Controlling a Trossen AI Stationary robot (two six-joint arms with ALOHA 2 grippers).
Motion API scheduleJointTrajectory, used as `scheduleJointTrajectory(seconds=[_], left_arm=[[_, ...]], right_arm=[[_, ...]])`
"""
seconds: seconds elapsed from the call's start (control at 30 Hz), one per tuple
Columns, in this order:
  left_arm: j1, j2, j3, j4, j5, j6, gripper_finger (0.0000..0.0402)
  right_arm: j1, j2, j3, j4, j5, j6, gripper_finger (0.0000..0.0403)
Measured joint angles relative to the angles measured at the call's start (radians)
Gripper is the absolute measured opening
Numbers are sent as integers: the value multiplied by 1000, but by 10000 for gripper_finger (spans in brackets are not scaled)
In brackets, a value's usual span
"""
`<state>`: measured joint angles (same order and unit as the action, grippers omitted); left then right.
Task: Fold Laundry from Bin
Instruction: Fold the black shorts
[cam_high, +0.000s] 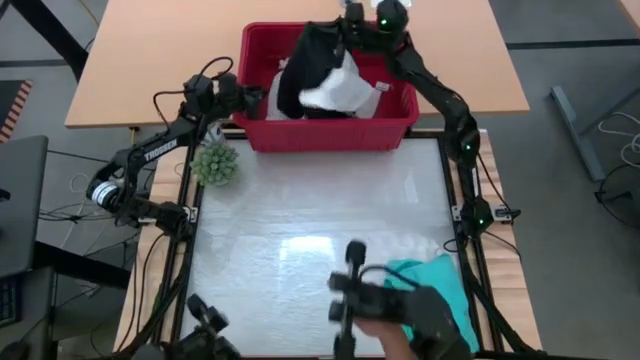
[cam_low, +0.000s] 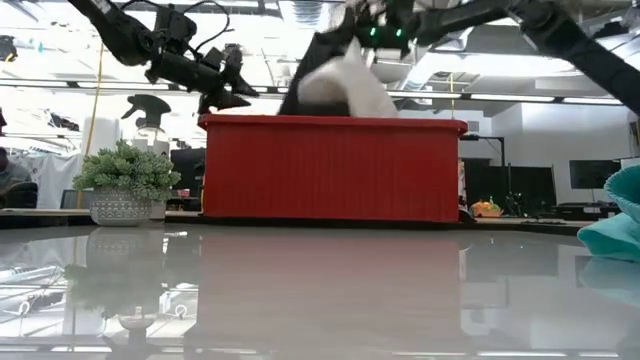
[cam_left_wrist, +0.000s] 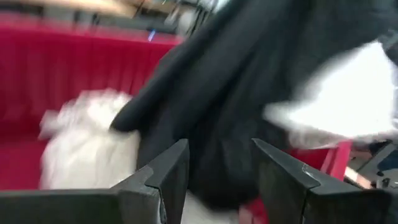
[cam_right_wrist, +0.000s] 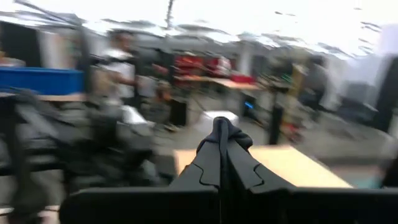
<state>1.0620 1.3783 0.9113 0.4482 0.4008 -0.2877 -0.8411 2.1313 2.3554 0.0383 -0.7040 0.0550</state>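
left gripper (cam_high: 240, 98): just off the bin's left wall, jaws partly open and empty, aimed at the hanging cloth; the left wrist view shows black fabric right ahead of the fingers (cam_left_wrist: 166, 175).
plant (cam_high: 214, 163): small potted green, on the worktop near-left of the bin, under the left arm. Keep your left elbow off it.
bin (cam_high: 325, 135): red, at the far edge of the worktop (cam_high: 300, 250), laundry partly out of it.
white lacy top (cam_left_wrist: 87, 146): bunched low in the bin's left part, not gripped by anything.
black garment (cam_high: 305, 65): lifted out of the bin, hangs from above, tail down inside.
small white cloth (cam_high: 340, 88): rides up with the black one; tangled or just draped, can't tell.
right gripper (cam_high: 352, 22): above the bin's far side, jaws closed on a pinch of the black garment, seen bunched between the tips in the right wrist view.
teal garment (cam_high: 435, 285): on the worktop, near-right, well apart from the bin, not folded as far as you can see; part hidden by the operator's hand-held control arm.
step: judged as pulling the black piece clear of the bin.
do it well: lift straight up until the tail clears the rim, so the bin doesn't tip or drag.
do it well: let your left jaws take a hanging edge low down, black only, not the white.
do it well: shed the white cloth back into the bin before you carry.
risk: thin pinch on the right, could slip if you swing fast.
then: lay it flat mid-worktop, clear of the teal.
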Motion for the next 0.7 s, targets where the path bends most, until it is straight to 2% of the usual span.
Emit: scheduleJointTrajectory(seconds=[0.07, 0.13, 0.2, 0.4, 0.5, 0.7], left_arm=[[-16, 46, 39, 88, 22, 21, 170], [-31, 89, 108, 99, 29, 91, 179], [-36, 134, 198, 43, 45, 165, 191], [-36, 281, 477, -197, 245, 306, 240], [-43, 324, 557, -299, 242, 371, 265], [-74, 386, 641, -299, 235, 475, 294]], right_arm=[[14, -28, 2, -13, -72, 6, 24], [31, -45, 3, -31, -120, 5, 24], [47, -53, 3, -53, -137, 0, 24], [40, -52, 2, -70, -140, -3, 24], [24, -51, 2, -77, -152, -3, 24], [20, -50, 2, -88, -244, -2, 24]])
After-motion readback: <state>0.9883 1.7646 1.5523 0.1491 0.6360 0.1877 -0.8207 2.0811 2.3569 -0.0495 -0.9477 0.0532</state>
